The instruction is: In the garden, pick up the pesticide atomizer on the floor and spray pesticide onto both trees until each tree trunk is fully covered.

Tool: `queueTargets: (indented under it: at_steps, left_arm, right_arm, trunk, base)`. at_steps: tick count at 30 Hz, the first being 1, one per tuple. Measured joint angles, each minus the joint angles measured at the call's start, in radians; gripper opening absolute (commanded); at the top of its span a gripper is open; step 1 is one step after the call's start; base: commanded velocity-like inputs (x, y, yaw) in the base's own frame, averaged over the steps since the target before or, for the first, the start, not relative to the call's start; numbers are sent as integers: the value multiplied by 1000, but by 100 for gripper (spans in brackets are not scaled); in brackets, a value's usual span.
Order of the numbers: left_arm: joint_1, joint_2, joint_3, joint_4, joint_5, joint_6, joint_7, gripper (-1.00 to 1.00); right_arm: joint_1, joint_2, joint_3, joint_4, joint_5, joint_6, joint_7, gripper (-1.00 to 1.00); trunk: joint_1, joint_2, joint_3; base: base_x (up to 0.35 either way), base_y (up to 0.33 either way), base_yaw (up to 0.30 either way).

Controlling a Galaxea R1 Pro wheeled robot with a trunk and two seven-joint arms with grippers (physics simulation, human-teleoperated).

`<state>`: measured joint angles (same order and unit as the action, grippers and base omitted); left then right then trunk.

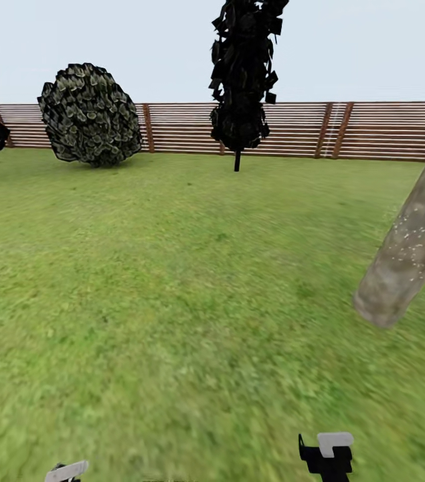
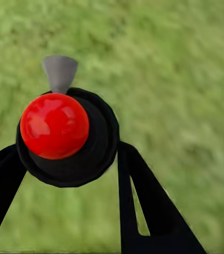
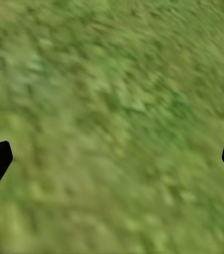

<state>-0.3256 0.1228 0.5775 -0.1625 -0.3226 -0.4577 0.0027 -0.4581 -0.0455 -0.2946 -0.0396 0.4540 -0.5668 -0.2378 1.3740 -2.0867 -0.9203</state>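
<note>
The left gripper [image 2: 70, 159] is clamped on the pesticide atomizer [image 2: 64, 135], a rigid, probably light bottle best gripped around its black body below the red cap, while the right gripper [image 3: 112, 159] hangs spread and empty over grass.

the left gripper [image 2: 72, 174] seen from its wrist camera, its two black fingers [image 2: 143, 196] closed against a pesticide atomizer [image 2: 67, 137] with a round black body, a glossy red ball top and a small grey nozzle, above blurred green lawn [image 2: 180, 69]
</note>
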Motion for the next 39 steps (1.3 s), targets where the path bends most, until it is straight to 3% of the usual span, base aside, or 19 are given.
queueTargets:
  at_steps: [24, 34, 39]
  left_arm:
    - [0, 0, 0, 0, 0, 1, 0, -100]
    - [0, 0, 0, 0, 0, 2, 0, -100]
    - [0, 0, 0, 0, 0, 2, 0, -100]
  right_arm:
    - [2, 1, 0, 0, 0, 0, 0, 100]
    - [2, 1, 0, 0, 2, 0, 0, 100]
    - [2, 1, 0, 0, 2, 0, 0, 100]
  trunk:
    - [0, 0, -7]
    - [-38, 70, 30]
    - [-38, 70, 32]
  base:
    - [0, 0, 276]
    - [0, 0, 277]
    - [0, 0, 277]
